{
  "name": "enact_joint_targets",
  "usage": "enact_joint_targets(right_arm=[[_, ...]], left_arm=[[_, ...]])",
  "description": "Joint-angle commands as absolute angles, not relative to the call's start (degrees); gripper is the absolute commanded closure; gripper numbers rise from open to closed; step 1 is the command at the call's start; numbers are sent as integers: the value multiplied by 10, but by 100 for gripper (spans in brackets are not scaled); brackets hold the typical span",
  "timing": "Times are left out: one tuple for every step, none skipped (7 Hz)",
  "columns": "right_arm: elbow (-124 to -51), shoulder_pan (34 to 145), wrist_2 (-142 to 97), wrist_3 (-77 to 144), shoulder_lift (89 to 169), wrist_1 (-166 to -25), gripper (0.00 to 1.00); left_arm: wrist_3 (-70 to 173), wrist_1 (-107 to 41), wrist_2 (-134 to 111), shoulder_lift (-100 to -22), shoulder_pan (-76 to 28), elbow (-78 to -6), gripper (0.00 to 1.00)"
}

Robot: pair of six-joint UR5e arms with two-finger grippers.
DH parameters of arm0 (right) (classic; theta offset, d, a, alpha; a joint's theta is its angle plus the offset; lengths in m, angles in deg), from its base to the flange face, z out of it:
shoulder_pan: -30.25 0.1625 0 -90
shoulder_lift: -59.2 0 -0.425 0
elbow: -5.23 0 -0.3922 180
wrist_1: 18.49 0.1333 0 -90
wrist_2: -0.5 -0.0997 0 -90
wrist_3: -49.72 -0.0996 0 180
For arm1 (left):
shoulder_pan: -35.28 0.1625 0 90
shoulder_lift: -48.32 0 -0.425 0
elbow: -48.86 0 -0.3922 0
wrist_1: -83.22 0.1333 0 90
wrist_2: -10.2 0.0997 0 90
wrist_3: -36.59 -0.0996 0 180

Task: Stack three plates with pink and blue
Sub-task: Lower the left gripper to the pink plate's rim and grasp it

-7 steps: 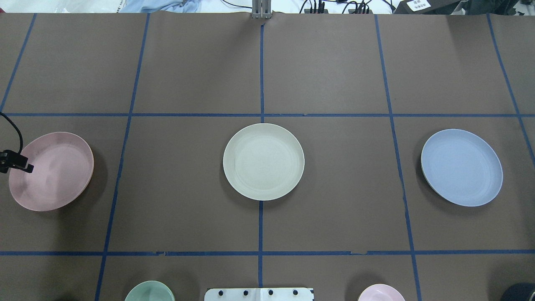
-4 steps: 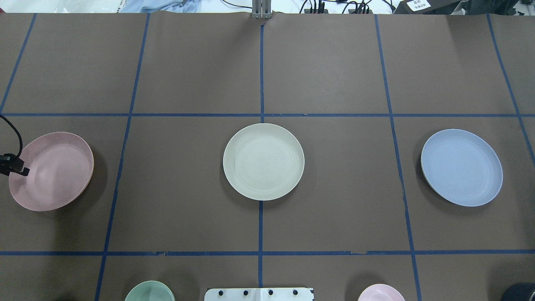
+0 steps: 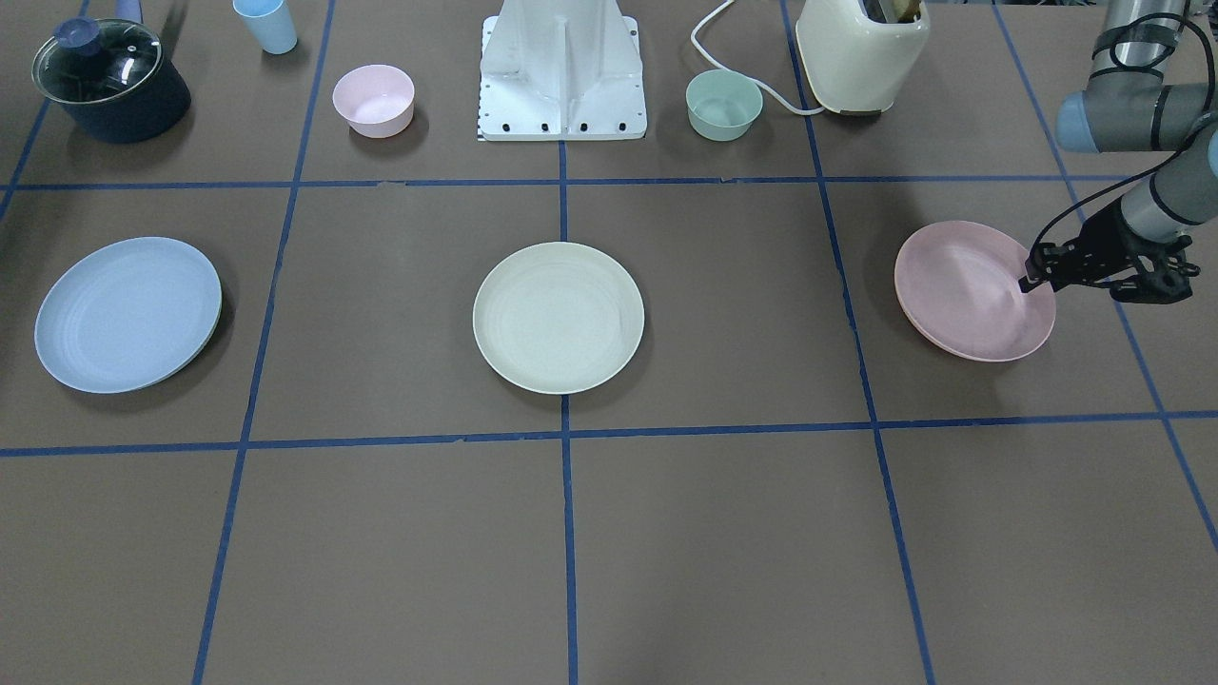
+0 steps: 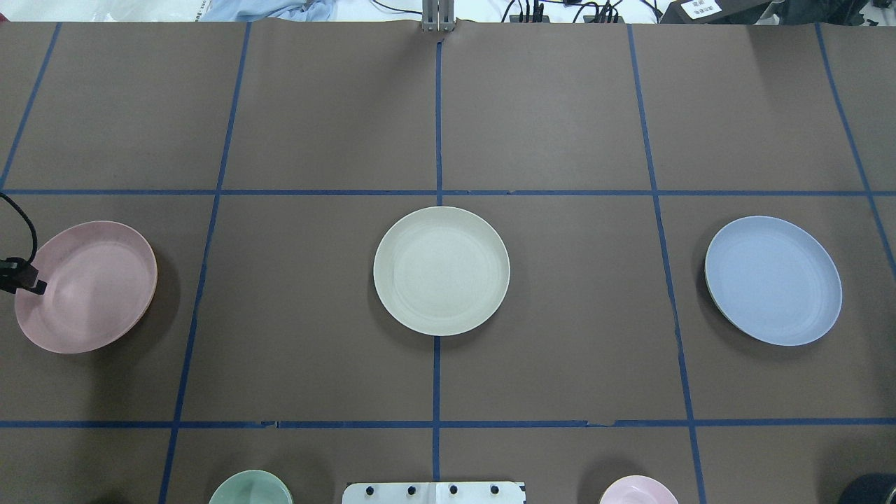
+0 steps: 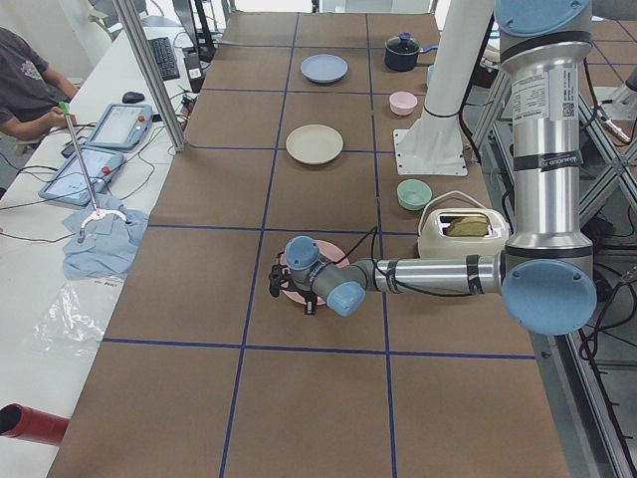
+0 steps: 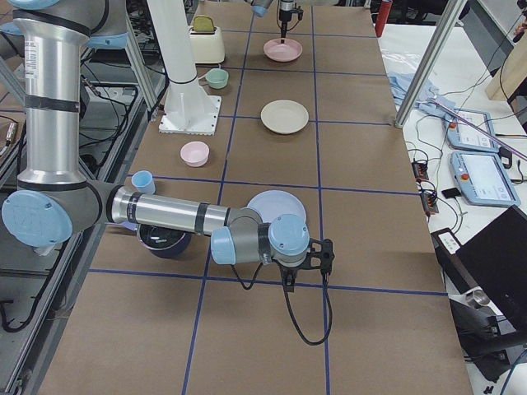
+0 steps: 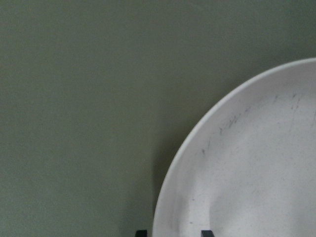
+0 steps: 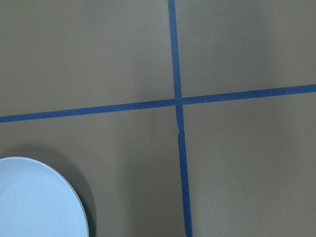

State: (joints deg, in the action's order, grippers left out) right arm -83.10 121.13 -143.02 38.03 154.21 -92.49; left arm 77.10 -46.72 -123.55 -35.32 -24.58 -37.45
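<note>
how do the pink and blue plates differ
The pink plate is pale pink, the blue plate light blue. Pink plate lies on the robot's left, blue plate on its right. The left gripper straddles the pink plate's rim; nothing grips the blue plate. Both are round, shallow, equal-sized.

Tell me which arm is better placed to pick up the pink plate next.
Left. The left hand sits at the pink plate's outer rim, fingertips straddling it; the right hand is by the blue plate, across the table.
</note>
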Motion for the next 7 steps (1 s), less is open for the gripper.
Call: enact_joint_targets(right_arm=[[-831, 1211, -1430, 380, 1542, -925, 0], [-831, 1211, -1430, 380, 1542, -925, 0], [-832, 1211, -1430, 380, 1542, -925, 0], [-835, 1211, -1430, 380, 1542, -927, 0], [-836, 1211, -1430, 380, 1541, -927, 0], [-836, 1211, -1429, 381, 1539, -927, 0], [-837, 1202, -1424, 382, 1539, -925, 0]], left_arm=[[771, -467, -1218, -349, -246, -375, 100], [774, -467, -1208, -347, -247, -378, 100], [775, -467, -1210, -347, -249, -382, 100], [775, -467, -1214, -344, -253, -390, 100], [775, -463, -1215, -332, -255, -422, 100], [774, -429, -1230, -326, -256, -462, 100], [772, -363, -1250, -335, -279, -508, 100]])
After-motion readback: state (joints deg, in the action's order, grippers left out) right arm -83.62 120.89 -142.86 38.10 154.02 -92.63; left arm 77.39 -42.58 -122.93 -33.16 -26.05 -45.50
